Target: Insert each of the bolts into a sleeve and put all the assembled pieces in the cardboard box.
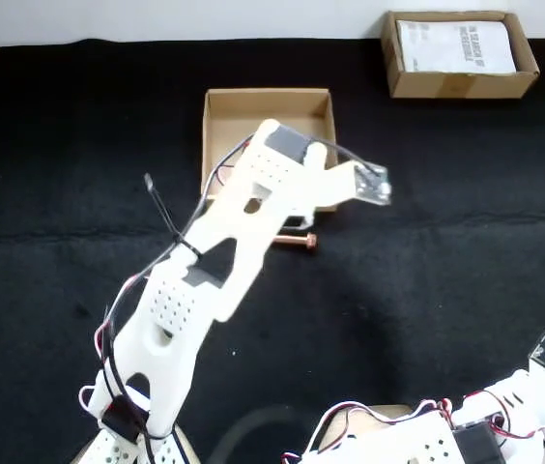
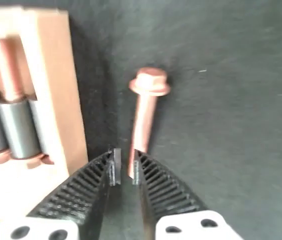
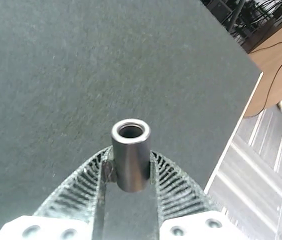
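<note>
A copper bolt [image 1: 299, 240] lies on the black mat just in front of the open cardboard box [image 1: 216, 106]. In the left wrist view the bolt [image 2: 145, 115] points its flanged head away from my left gripper [image 2: 125, 167]. That gripper hangs over the shank's end, open by a narrow gap. Beside it stands the box wall [image 2: 51, 100], and inside lie several bolts fitted in dark sleeves [image 2: 18, 127]. My right gripper [image 3: 130, 167] is shut on a dark metal sleeve [image 3: 131, 155], bore facing outward, above bare mat.
A second cardboard box [image 1: 459, 85] with a printed sheet in it stands at the back right. The left arm [image 1: 205, 290] stretches across the mat's middle. The right arm [image 1: 504, 411] sits at the front right, near the mat's edge [image 3: 236, 135].
</note>
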You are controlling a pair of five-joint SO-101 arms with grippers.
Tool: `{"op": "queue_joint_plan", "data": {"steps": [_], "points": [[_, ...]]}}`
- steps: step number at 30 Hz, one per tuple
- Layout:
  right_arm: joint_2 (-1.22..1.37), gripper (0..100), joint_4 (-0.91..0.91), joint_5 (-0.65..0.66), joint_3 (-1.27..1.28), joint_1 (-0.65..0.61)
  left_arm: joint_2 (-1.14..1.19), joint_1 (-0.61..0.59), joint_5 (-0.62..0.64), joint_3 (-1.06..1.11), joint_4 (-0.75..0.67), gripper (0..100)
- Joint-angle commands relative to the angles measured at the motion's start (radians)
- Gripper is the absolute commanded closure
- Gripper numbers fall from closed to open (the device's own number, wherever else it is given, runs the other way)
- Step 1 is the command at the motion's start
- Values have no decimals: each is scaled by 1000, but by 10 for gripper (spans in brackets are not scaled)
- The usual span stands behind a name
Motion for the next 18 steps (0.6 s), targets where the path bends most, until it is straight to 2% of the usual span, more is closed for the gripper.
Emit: {"op": "queue_joint_plan", "data": {"steps": [1, 13, 18], "points": [[-5, 991, -19, 14, 7, -19, 35, -24, -8, -16, -40, 923], [-5, 991, -19, 14, 8, -27, 39, 31, -6, -16, -55, 923], [-5, 991, -19, 15, 8, -30, -2, 47, -8, -96, 37, 920]]}}
